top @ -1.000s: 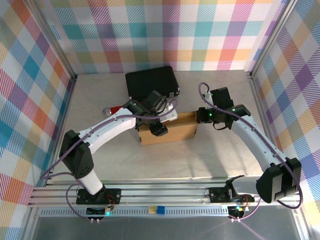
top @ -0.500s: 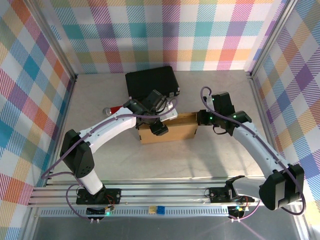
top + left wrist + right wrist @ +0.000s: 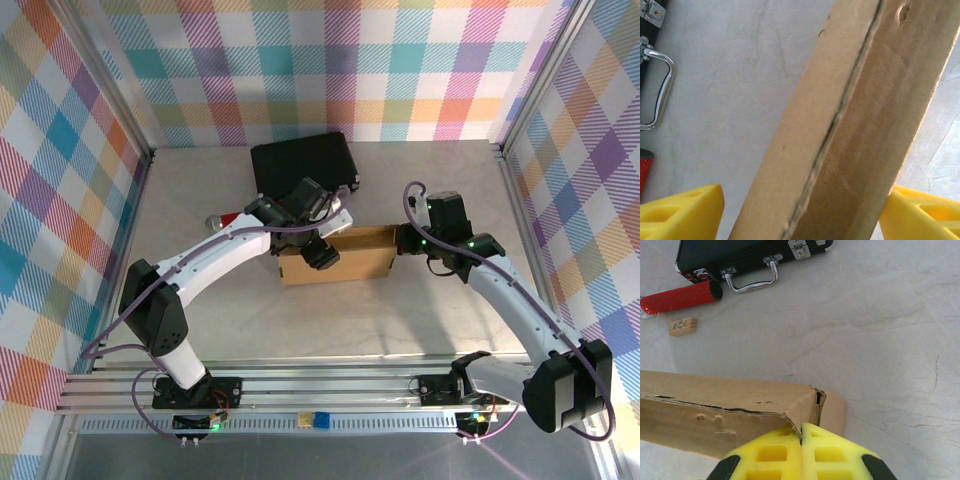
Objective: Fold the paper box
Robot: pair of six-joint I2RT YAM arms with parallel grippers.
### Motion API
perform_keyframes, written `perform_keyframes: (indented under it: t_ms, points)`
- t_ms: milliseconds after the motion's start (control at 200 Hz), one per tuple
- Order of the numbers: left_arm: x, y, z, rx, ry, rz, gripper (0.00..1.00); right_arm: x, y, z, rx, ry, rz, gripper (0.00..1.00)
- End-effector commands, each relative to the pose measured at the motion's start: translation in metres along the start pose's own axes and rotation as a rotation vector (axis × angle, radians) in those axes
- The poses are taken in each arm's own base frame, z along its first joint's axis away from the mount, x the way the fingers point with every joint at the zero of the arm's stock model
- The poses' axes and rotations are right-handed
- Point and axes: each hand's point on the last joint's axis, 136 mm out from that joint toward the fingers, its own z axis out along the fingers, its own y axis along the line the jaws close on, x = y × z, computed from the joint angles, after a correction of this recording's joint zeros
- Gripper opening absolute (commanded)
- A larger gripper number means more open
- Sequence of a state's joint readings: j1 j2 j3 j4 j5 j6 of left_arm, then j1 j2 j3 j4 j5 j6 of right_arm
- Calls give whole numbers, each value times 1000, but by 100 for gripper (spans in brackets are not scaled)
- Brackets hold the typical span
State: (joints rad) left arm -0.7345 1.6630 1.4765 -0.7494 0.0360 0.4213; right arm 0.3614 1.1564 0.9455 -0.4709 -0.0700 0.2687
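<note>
No legible text, label, brand or number found; the small wooden block (image 3: 682, 326) bears dark marks, too small to read

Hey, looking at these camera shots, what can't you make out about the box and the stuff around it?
Top view: the left end and inside of the paper box, covered by the left gripper.
Right wrist view: whether the shut right gripper pinches cardboard; the gripper itself hides the contact.
Left wrist view: the paper box's ends, cut off by the frame edges.
Right wrist view: the print on the small wooden block, too small.
</note>
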Motion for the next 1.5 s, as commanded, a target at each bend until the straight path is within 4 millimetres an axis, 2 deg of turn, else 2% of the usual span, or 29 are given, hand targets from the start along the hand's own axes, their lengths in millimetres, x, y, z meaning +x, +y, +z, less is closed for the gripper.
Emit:
perform_keyframes:
  t_ms: [0, 55, 205, 290, 360, 445, 510, 655, 745, 810, 920, 1000, 1195, 1495]
  points:
    - [-23, 9, -33, -17, -136, -113, 86, 15, -5, 3, 27, 51, -17, 0]
    - [-24, 7, -40, -8, -156, -128, 89, 15, -4, 3, 25, 52, -22, 0]
    - [-30, 7, -64, -11, -229, -187, 88, 14, -3, 5, 24, 55, -29, 0]
    - [-35, 16, -85, -48, -298, -245, 88, 14, -3, 6, 26, 58, -29, 0]
    - [-30, 31, -104, -103, -327, -327, 84, 13, -2, 6, 32, 57, -32, 0]
    - [-8, 51, -124, -163, -317, -457, 74, 11, -2, 7, 37, 60, -35, 0]
    - [17, 58, -135, -198, -278, -543, 65, 9, -2, 7, 40, 57, -39, 0]
    - [75, 50, -145, -226, -151, -660, 60, 8, -2, 8, 48, 67, -43, 0]
    - [101, 45, -144, -232, -103, -683, 59, 8, -2, 10, 47, 72, -46, 0]
    - [109, 42, -135, -197, -85, -675, 59, 8, -1, 10, 45, 72, -45, 0]
    - [109, 43, -119, -137, -50, -599, 52, 6, 0, 12, 39, 77, -53, 0]
    - [103, 43, -113, -85, -53, -517, 59, 6, 2, 14, 35, 88, -60, 0]
    - [99, 35, -104, -36, -102, -338, 57, 4, 2, 16, 33, 97, -69, 0]
    - [102, 62, -84, -125, -92, -305, 59, 6, 3, 16, 25, 104, -72, 0]
